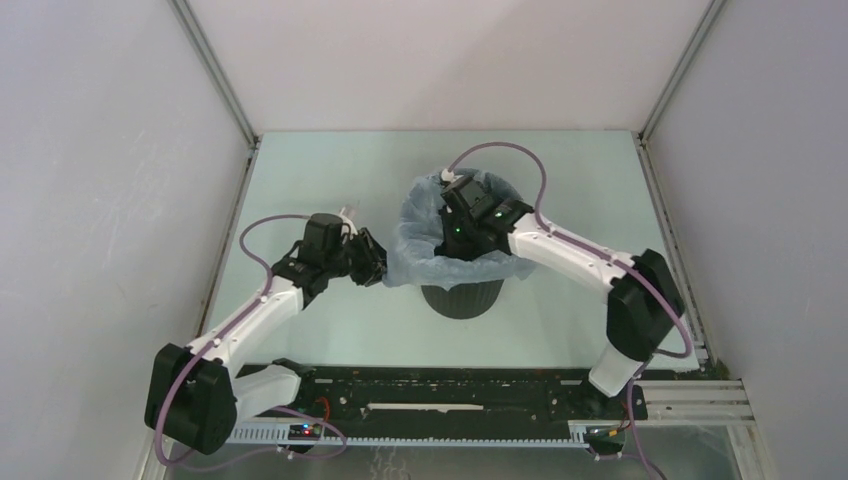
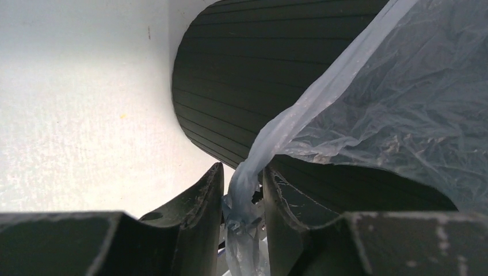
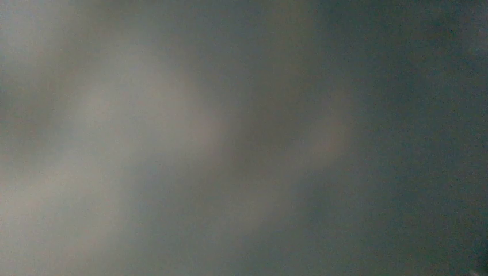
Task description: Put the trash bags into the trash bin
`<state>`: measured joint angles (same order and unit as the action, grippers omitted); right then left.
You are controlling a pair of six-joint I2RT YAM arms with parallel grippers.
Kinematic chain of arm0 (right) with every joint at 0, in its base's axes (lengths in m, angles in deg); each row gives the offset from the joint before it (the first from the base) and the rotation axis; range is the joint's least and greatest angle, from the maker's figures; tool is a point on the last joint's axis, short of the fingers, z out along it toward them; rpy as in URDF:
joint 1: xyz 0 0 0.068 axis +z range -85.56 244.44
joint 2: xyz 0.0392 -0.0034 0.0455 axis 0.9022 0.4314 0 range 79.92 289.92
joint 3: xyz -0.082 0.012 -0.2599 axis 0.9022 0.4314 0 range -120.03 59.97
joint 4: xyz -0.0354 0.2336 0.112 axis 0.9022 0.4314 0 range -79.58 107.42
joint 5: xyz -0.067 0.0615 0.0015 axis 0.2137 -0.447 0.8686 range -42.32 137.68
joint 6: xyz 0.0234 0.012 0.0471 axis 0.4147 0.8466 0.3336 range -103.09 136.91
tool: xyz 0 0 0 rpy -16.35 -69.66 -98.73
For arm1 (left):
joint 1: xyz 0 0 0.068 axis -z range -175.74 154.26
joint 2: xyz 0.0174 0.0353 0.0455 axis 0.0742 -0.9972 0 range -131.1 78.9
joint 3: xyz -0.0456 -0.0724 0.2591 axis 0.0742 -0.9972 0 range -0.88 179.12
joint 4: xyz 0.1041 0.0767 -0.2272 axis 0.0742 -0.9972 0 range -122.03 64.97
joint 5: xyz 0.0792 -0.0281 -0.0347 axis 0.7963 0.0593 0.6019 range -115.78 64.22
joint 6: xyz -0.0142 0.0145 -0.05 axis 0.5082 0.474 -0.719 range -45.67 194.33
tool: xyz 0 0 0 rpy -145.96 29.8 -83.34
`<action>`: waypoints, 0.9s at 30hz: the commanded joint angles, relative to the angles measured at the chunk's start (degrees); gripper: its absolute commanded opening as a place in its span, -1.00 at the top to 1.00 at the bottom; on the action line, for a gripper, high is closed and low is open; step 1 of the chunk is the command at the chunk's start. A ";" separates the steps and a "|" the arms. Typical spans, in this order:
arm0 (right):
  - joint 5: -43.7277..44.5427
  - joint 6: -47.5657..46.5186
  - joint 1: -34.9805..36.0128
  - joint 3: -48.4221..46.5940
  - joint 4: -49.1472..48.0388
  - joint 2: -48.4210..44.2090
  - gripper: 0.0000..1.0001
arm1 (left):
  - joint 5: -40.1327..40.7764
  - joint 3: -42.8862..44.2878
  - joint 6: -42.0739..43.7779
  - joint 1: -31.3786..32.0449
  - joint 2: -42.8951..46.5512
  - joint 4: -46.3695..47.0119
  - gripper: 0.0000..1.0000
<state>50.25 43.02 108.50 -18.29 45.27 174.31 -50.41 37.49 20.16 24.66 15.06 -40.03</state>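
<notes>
Between your left jaws a twisted strand of the trash bag [image 2: 246, 184] lies. The two dark fingers [image 2: 195, 213] are still closing onto it, with little more than the film between them. From there the strand runs up and to the right in the left wrist view. It widens into a crinkled, see-through sheet of pale blue film lying against the trash bin [image 2: 259, 69]. Seen from above, this stretch of the bag is drawn out to the left of the bin toward those jaws. Its long axis there runs roughly left to right across the desk [image 2: 75, 115].

Your right jaws are lowered into the mouth of the bin, among the film. The top view hides their tips and the right wrist view is only a grey blur. They are shut, but you cannot tell whether they hold anything.

The rest of the bag is gathered around the bin's rim, ruffled and hanging down the outside on the left and near sides. Some of it lies inside the opening. The bin stands upright near the middle of the desk, mouth up, its long axis vertical, narrowing toward its base. It is round, black, hard plastic with fine ribs along its lower wall. The film is thin, glossy and wrinkled, and the desk is pale and matte.

You have one bag, one bin and two arms. The left arm [image 1: 250, 320] reaches in from the bin's left and the right arm [image 1: 570, 255] from its right.
</notes>
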 commanded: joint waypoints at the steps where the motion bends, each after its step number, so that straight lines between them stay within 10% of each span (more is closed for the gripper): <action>1: 1.80 4.09 0.99 0.03 -5.74 6.11 0.65 | -0.22 -0.77 -1.64 0.95 0.18 3.40 0.30; 20: -0.37 0.99 -2.40 0.02 1.45 -8.61 0.14 | -0.52 -0.33 -1.29 1.39 -3.28 5.04 0.93; 27: 1.93 -5.40 -0.22 2.95 0.12 -7.10 0.23 | 0.71 -1.66 -0.79 1.45 -4.48 5.38 0.99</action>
<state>51.08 42.30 106.49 -16.59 45.44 164.87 -50.38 37.29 18.82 25.69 11.26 -36.40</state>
